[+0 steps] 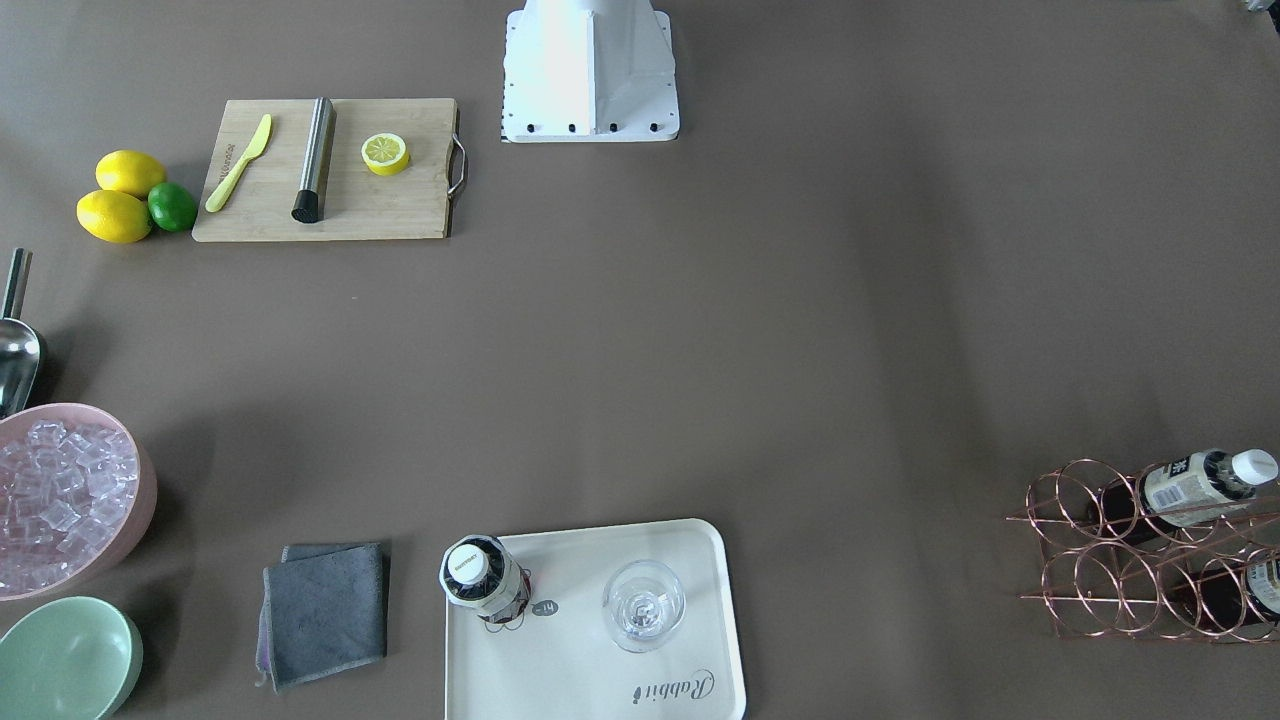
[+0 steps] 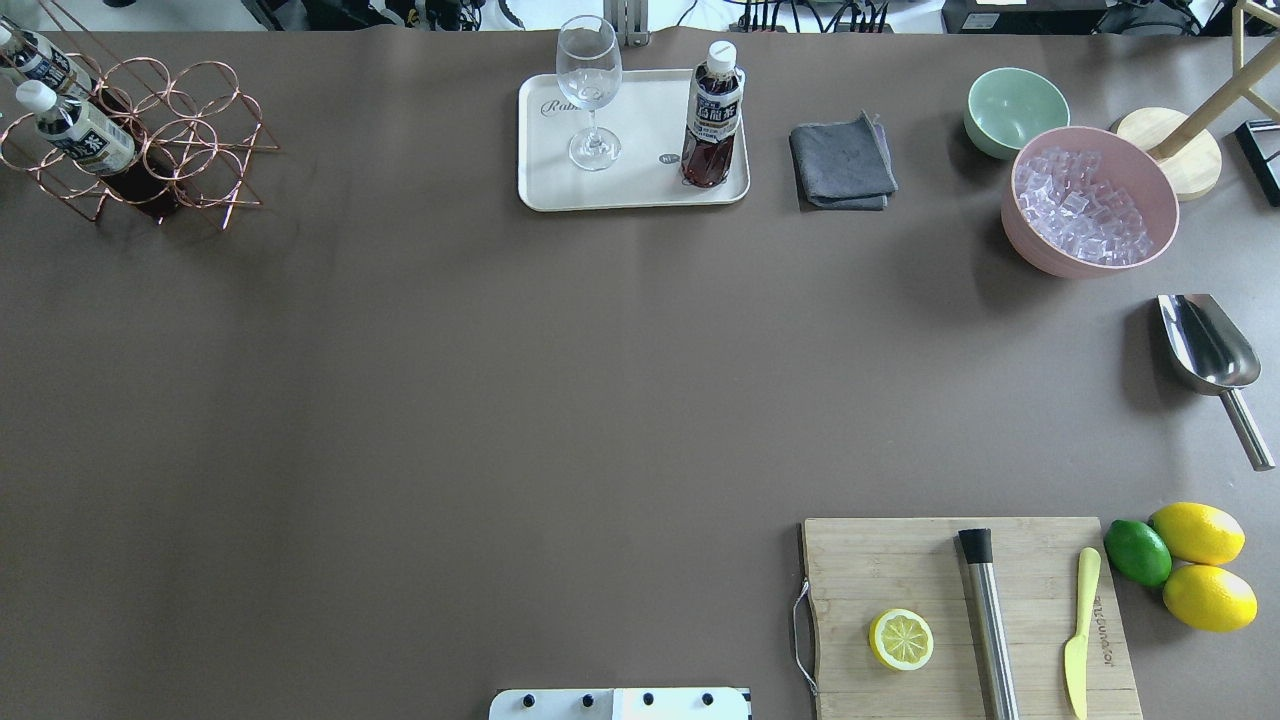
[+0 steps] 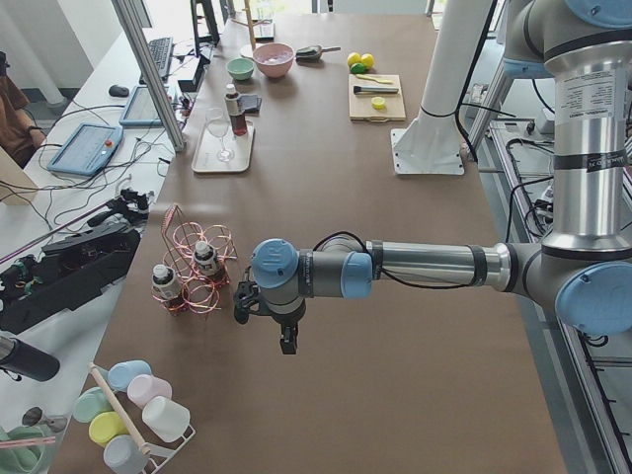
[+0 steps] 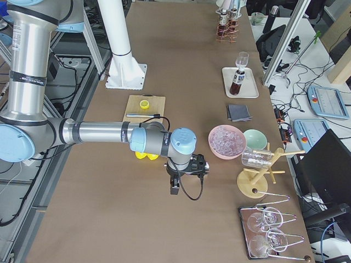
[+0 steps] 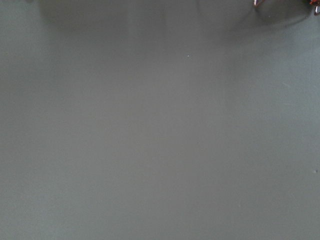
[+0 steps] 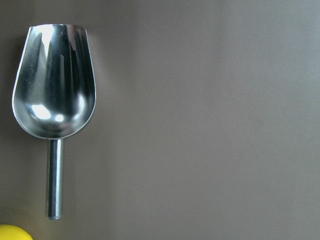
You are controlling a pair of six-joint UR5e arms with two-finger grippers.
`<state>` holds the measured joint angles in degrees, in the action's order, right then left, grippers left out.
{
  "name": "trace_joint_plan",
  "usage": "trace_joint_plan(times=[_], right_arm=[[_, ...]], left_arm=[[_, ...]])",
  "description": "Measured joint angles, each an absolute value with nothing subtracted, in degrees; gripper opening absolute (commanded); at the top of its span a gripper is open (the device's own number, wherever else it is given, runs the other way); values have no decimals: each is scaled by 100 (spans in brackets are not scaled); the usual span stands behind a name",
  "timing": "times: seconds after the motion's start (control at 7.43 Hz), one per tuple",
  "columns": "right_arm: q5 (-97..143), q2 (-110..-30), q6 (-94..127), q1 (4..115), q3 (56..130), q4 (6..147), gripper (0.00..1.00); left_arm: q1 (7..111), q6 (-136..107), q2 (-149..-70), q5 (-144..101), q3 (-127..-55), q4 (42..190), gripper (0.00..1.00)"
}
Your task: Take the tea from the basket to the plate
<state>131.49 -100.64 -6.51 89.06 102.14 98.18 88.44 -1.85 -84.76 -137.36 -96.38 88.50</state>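
Over on the plate point(image 1: 690, 640): one tea point(image 1: 483, 585) standing upright, just beside the glass point(image 1: 643, 604), not touching it. Two more tilted in the basket point(image 1: 1090, 560), well apart from the plate: near bottle point(image 1: 1195, 483) on the robot's side, far bottle point(image 1: 1240, 590) behind it. Done, or between steps? (mug_bot)

Reads like the delivery step finished, for one bottle anyway. As for the left gripper point(image 3: 287, 344): hanging over bare table point(image 3: 395, 385) just beside the basket, no bottle in it as far as can be seen. Spread or clamped, can't tell from a side view alone. Same story for the right gripper point(image 4: 174, 189), off by the scoop point(image 6: 54, 80), nowhere near the job. (ur5_fan)

So, next move if more tea wanted? (mug_bot)

Probably: bring the left gripper over to the basket, line up with the near bottle along its tilt, grab below the cap, and slide it out through the ring without snagging wire. Then set it down on free plate space, clear of the glass. (ur5_fan)
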Motion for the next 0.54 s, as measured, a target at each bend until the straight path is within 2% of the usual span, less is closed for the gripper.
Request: trace_joint_plan(times=[0.54], right_arm=[[13148, -10064, -651, 8974, 10253, 9817, 100]], left_arm=[[8842, -193, -8473, -13754, -9598, 8851, 97]])
